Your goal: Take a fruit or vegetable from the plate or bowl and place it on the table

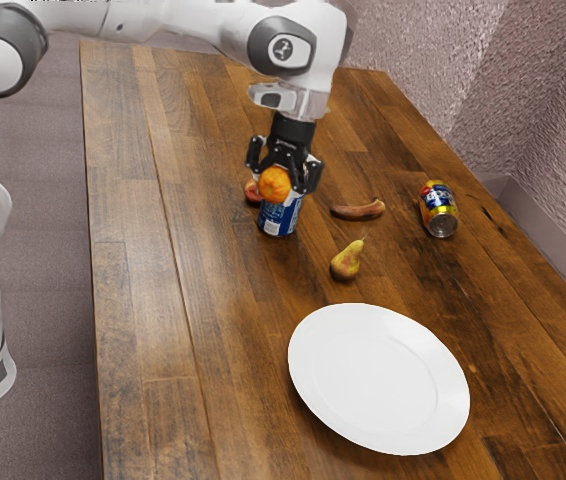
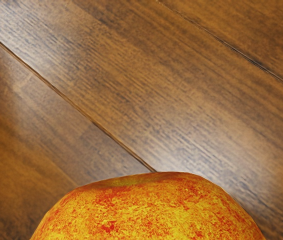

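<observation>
Mottled, red-and-yellow, rounded apple is pinched between both fingers of the end effector, above the wood-grained desk. Blue can, cylindrical, is partly covered by the apple, just below the end effector. Toward the exterior view's right of it, curved brown piece, tapered pear and yellow-blue can are noted. Smooth white plate is set well apart.

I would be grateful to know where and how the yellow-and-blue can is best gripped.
Best taken around the middle of the can, I think, from straight above, closing across its width: it lies on its side, its long axis level, so the rounded flanks offer two opposite surfaces.
</observation>
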Action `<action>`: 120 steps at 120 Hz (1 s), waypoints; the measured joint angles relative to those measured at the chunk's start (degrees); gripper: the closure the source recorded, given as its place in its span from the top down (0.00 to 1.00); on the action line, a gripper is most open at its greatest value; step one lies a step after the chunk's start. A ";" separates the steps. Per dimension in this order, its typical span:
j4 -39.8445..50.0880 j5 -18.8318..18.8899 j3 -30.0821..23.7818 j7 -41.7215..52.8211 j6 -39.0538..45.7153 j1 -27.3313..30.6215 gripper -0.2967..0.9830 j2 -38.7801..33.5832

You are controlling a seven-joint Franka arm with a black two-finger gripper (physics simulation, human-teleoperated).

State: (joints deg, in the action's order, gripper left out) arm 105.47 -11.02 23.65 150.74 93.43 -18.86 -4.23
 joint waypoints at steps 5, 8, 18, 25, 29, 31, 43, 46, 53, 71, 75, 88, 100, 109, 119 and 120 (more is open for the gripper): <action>0.25 0.01 -0.44 -0.07 0.51 -3.61 0.50 0.11; 0.36 0.03 -0.58 -0.12 0.76 -5.45 0.50 0.20; 0.63 0.08 -0.76 -0.24 1.34 -8.16 0.50 0.31; 0.75 0.10 -0.80 -0.32 1.59 -7.36 0.50 0.33; 0.79 0.11 -0.82 -0.36 1.70 -6.48 0.50 0.35; 0.82 0.11 -0.82 -0.38 1.75 -6.02 0.50 0.36; 0.89 0.13 -0.84 -0.47 2.01 -4.28 0.50 0.44; 0.88 0.15 -0.84 -0.49 2.05 -4.21 0.50 0.46; 0.89 0.18 -0.84 -0.54 2.15 -4.47 0.50 0.48; 0.68 2.95 -0.47 -0.82 1.71 -5.49 0.66 1.43; 0.66 3.42 -0.34 -0.91 1.62 -5.50 0.68 1.43; 0.64 4.75 -0.21 -1.63 1.25 -4.57 0.73 1.01; -1.07 7.88 -2.11 -5.38 1.04 -1.48 0.75 0.14; -3.76 10.53 -5.50 -11.60 0.99 1.22 0.76 -0.16; -5.40 11.72 -7.49 -17.77 0.95 1.54 0.76 -0.38; -5.52 11.79 -7.68 -18.34 0.94 1.53 0.76 -0.40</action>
State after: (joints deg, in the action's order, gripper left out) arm 99.95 0.77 15.98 132.39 94.37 -17.33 -4.63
